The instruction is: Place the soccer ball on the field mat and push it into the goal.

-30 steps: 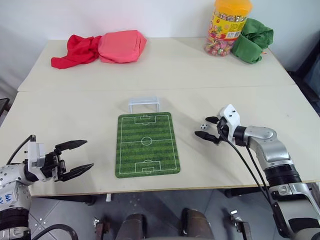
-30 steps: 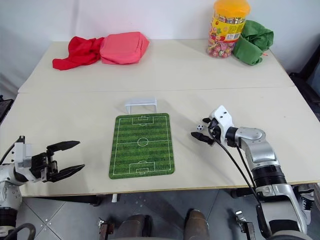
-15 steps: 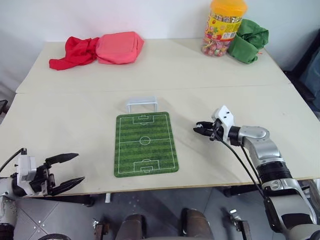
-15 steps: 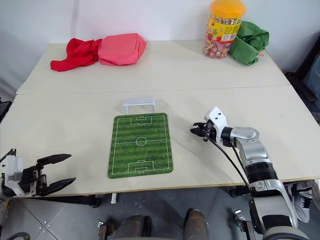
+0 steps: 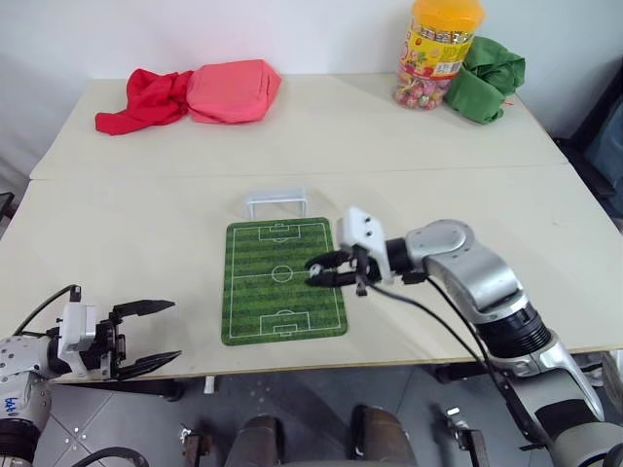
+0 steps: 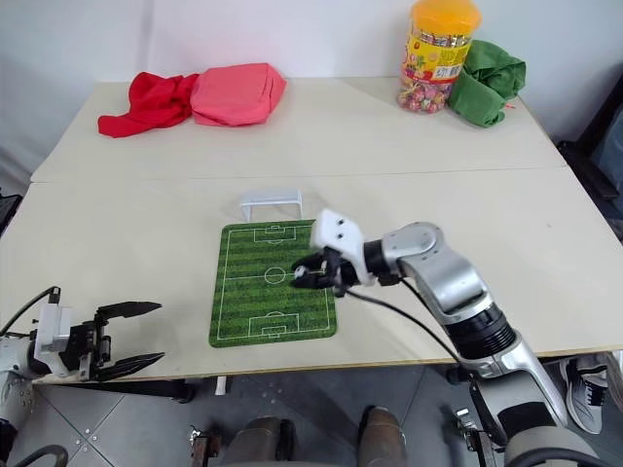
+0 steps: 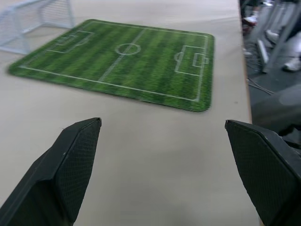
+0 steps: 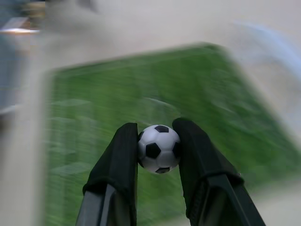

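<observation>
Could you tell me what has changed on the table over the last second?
The right hand closed on the tiny black-and-white soccer ball beside the green striped field mat, then carried it over the mat. The small white goal frame stayed put; the left hand stayed open.

Even, soft light fills the head views; the pale desk [image 5: 146, 224] reads bright without glare, and shadows under the goal [image 5: 277, 203] are faint. The candy jar [image 5: 442, 49] carries small highlights. In the right wrist view the field mat [image 8: 117, 108] smears into streaks of motion blur, while the soccer ball [image 8: 159, 148] stays sharp. The left wrist view is clear nearby, softening toward the far edge.
</observation>
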